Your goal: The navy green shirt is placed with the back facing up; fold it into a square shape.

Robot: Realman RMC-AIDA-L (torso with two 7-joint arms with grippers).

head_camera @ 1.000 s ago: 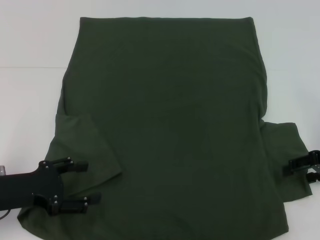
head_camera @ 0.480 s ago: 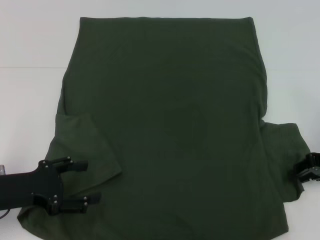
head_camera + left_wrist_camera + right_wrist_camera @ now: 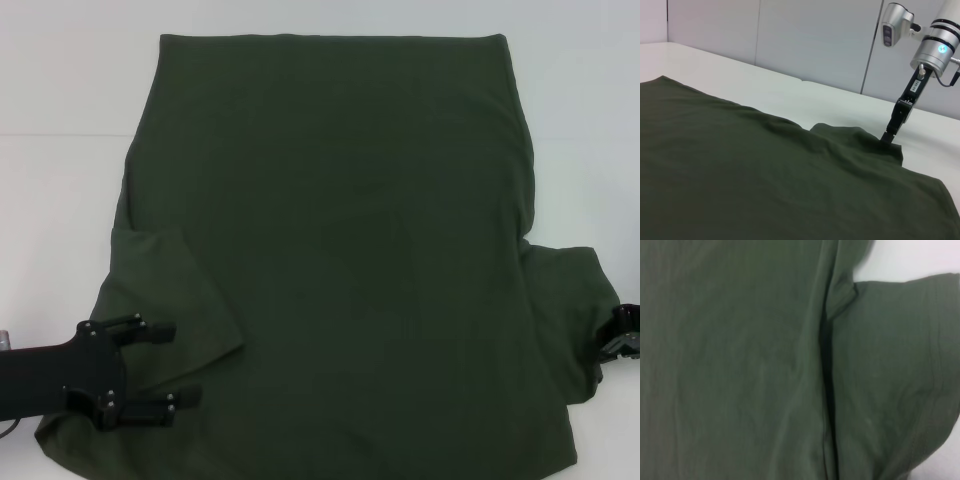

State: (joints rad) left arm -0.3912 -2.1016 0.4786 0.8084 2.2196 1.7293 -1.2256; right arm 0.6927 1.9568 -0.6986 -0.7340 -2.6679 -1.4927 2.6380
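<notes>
I read the navy green shirt as light, limp cloth – my left pincer hangs spread over its folded-in sleeve, while I cannot tell the state of my right pincer at the other sleeve's hem – best pinched there.

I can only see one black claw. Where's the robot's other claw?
In the head view, the right gripper is at the far right edge, at the outer edge of the right short sleeve of the big dark olive-green cloth shirt.

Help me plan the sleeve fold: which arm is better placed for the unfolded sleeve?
Right. The right gripper sits at the spread right sleeve; the left gripper is over the already folded left sleeve.
</notes>
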